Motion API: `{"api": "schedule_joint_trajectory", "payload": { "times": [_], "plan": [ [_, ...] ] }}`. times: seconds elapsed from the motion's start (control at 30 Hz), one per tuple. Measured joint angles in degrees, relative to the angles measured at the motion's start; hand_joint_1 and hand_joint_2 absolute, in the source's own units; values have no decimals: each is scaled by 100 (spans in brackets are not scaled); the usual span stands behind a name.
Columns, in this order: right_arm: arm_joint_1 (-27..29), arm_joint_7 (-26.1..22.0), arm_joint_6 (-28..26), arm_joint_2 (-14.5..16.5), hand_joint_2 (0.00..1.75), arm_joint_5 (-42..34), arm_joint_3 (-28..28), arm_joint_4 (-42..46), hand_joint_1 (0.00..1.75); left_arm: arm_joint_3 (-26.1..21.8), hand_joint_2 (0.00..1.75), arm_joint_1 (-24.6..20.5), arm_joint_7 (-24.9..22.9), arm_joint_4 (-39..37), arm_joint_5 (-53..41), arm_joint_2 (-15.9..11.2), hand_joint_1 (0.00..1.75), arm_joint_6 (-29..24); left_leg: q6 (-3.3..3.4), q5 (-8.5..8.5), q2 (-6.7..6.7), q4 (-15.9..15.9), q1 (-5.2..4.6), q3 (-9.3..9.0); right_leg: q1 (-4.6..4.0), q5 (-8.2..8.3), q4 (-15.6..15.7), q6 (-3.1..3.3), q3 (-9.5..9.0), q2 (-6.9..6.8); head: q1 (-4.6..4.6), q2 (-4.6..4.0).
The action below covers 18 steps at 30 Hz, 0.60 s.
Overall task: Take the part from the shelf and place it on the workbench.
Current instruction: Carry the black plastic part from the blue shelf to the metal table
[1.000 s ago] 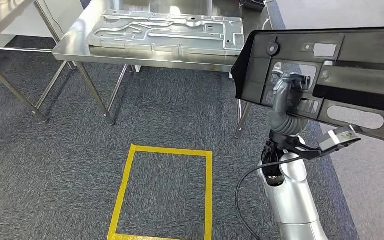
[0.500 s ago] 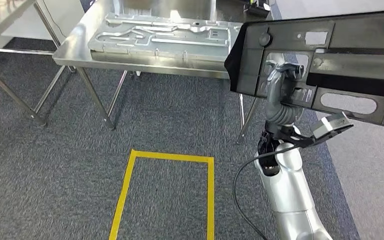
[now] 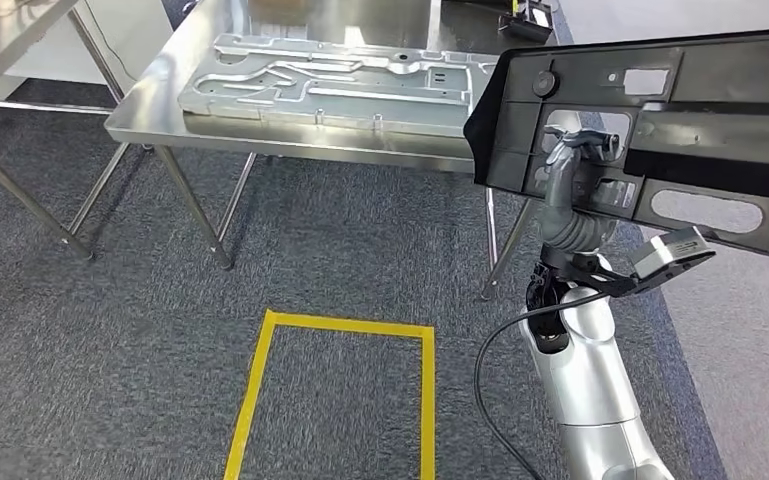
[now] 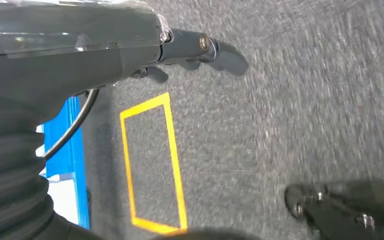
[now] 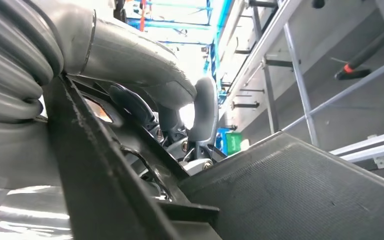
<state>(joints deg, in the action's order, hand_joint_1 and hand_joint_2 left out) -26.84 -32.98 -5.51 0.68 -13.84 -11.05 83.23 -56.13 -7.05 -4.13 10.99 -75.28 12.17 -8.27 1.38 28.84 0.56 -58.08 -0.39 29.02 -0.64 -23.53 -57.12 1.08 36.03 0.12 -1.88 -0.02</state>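
A long black panel, the part [image 3: 720, 90], hangs at the right of the head view. My right hand [image 3: 568, 160] grips it through a cutout near its left end, on the raised silver arm. The right wrist view shows that hand [image 5: 180, 100] hooked over the part's dark edge [image 5: 289, 190]. The steel workbench [image 3: 290, 140] stands ahead and to the left of the part, which overlaps the bench's right corner in the picture. My left hand [image 4: 194, 47] hangs over the carpet, holding nothing.
A large silver stamped metal plate [image 3: 340, 85] lies on the workbench. A second steel table [image 3: 0, 20] stands at the far left. A yellow tape rectangle [image 3: 248, 400] marks the grey carpet in front of me. A small dark object sits at the bench's far right end.
The whole picture has shifted a little, so the camera moved; the workbench shows slightly more of its top. The black part stays in my right hand.
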Motion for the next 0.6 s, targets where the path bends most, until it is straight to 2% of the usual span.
{"api": "schedule_joint_trajectory", "payload": {
  "times": [0.07,0.1,0.17,0.2,0.23,0.27,0.33,0.4,0.5,0.53,0.57,0.6],
  "plan": [
    [6,-17,6,-4,175,5,15,0,175,0,175,-13,0,3,-8,-9,0,3,-61,95,-8,-274,1,65,46,-14,55,45,-151,-7,-3,0],
    [10,-29,10,-5,175,7,20,-1,175,0,175,-23,0,4,-11,-15,0,3,-87,206,-11,-547,16,213,58,-35,68,52,-210,-12,-4,1],
    [38,-52,17,-5,175,9,21,-8,175,0,175,-34,0,4,-11,-27,0,3,-147,475,-13,-1233,55,668,69,-106,67,58,-280,-9,-7,1],
    [60,-58,21,-5,175,9,21,-14,175,0,175,-32,0,5,-10,-37,0,2,-177,556,-13,-1458,77,868,75,-146,66,47,-318,-3,-7,1],
    [79,-62,22,-5,175,9,21,-21,175,0,175,-27,0,5,-10,-48,0,2,-206,528,-14,-1501,95,985,84,-191,62,31,-366,3,-7,0],
    [91,-64,22,-5,175,10,21,-25,175,-1,175,-22,0,5,-10,-59,0,1,-226,374,-16,-1337,112,1000,97,-242,56,10,-423,10,-7,0],
    [98,-64,22,-5,175,11,21,-28,175,-2,175,-13,0,4,-10,-79,0,1,-238,-163,-27,-623,136,828,121,-356,33,-46,-550,13,-6,0],
    [93,-64,22,-5,175,13,22,-34,175,-2,175,-13,0,3,-9,-86,0,3,-175,-416,-38,-125,120,685,124,-453,9,-120,-621,17,-5,0],
    [92,-62,25,-5,175,14,23,-40,175,-3,175,-13,0,3,-3,-87,0,6,-23,-423,-29,-46,99,618,119,-505,-48,-236,-643,17,-5,1],
    [92,-62,25,-5,175,15,23,-40,175,-4,175,-9,0,3,0,-87,0,6,15,-417,-24,-29,106,583,125,-507,-151,-266,-611,15,-5,1],
    [87,-63,26,-5,175,16,24,-40,175,-4,175,-8,0,3,4,-86,0,7,46,-408,-22,-12,111,543,135,-538,-345,-289,-509,13,-5,0],
    [85,-63,26,-5,175,17,26,-39,175,-4,175,-12,1,3,7,-85,0,9,73,-391,-21,5,117,507,142,-615,-654,-310,-327,11,-4,0]
  ]
}}
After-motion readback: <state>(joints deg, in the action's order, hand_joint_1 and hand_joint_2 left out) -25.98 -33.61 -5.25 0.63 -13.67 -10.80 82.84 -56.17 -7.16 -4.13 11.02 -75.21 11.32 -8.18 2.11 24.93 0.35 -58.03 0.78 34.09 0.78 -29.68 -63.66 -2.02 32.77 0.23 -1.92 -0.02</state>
